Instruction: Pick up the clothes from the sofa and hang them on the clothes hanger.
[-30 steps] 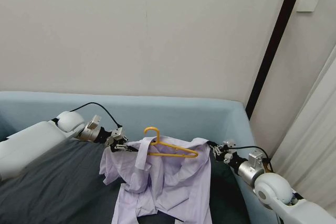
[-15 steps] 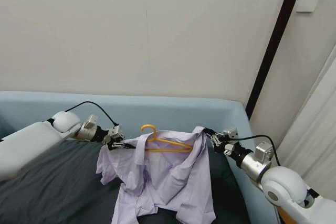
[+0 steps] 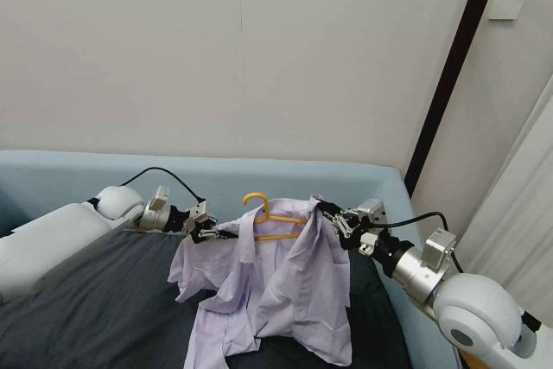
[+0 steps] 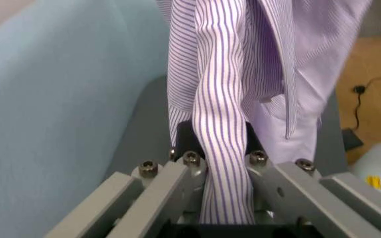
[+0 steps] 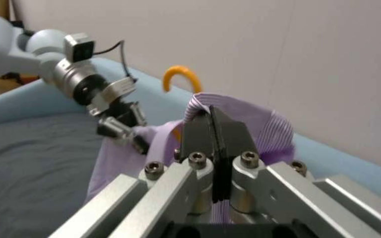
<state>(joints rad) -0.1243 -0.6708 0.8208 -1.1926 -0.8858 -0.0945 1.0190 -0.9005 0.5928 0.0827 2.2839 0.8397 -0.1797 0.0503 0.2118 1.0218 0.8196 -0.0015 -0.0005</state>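
A lilac striped shirt (image 3: pixel 276 295) hangs over the sofa on a yellow hanger (image 3: pixel 263 213), stretched between my two grippers. My left gripper (image 3: pixel 207 232) is shut on the shirt's left shoulder; the striped cloth (image 4: pixel 223 148) runs between its fingers (image 4: pixel 189 139) in the left wrist view. On the other side, my right gripper (image 3: pixel 327 213) is shut on the shirt's right shoulder. In the right wrist view its pads (image 5: pixel 207 131) pinch the fabric (image 5: pixel 257 119) just below the hanger hook (image 5: pixel 180 77), with the left gripper (image 5: pixel 121 124) farther off.
The light blue sofa (image 3: pixel 259 179) has a dark grey seat cushion (image 3: pixel 86 308) under the shirt. A plain wall rises behind it. A dark door frame (image 3: pixel 445 84) and pale curtain (image 3: pixel 518 213) stand at the right.
Both grippers have drawn closer together and lifted the shirt. The right gripper moved left and up, the left moved right; the hanger hook rose and the shirt hangs narrower.
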